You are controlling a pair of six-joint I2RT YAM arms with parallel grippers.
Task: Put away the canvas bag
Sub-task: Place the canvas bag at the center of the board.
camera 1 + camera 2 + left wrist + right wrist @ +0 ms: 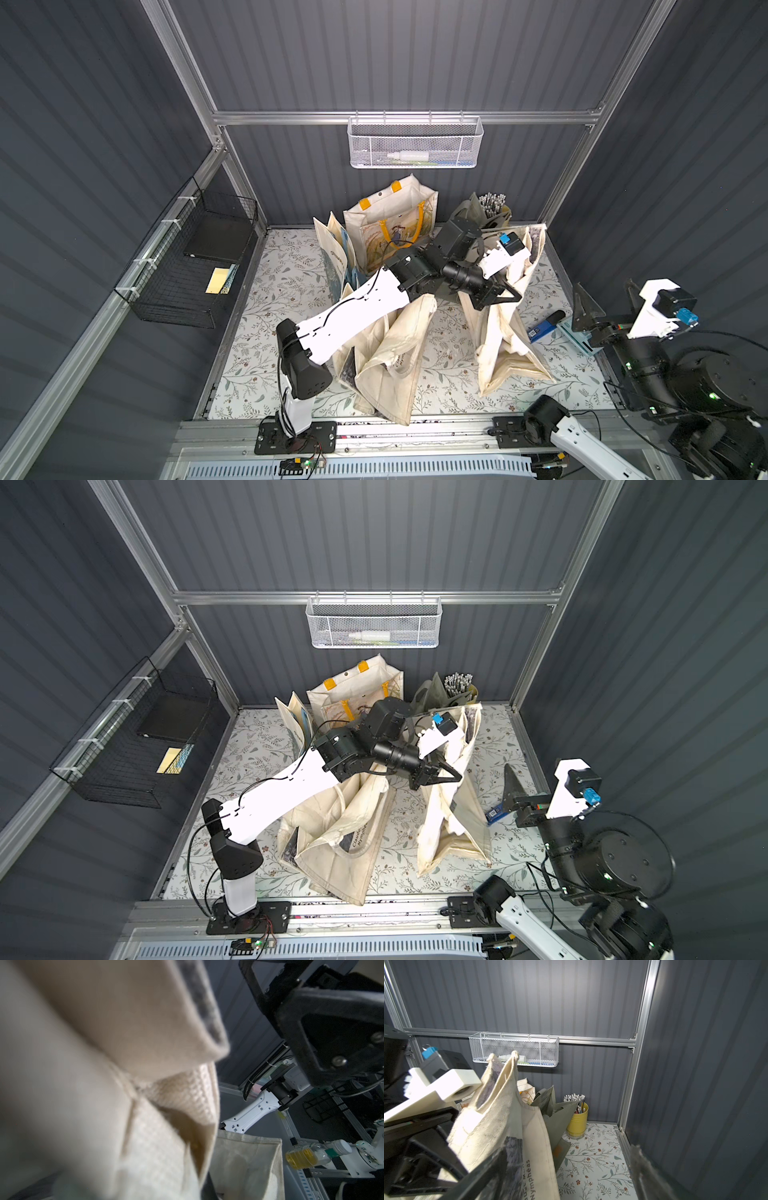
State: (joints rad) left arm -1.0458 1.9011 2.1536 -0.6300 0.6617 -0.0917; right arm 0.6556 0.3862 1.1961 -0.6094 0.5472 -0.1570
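Observation:
The cream canvas bag stands crumpled right of centre on the floral floor, and its top is drawn up. My left gripper is shut on the bag's upper cloth; it shows again in a top view. In the left wrist view the canvas bag fills the left half of the frame and a black jaw shows at top right. My right gripper hangs open to the right of the bag, apart from it, with nothing held. In the right wrist view the canvas bag rises beside one black finger.
A second cream bag slumps at front centre under my left arm. A yellow-handled bag, an olive bag and a yellow pencil cup stand along the back wall. A white mesh basket and a black wire basket hang on the walls.

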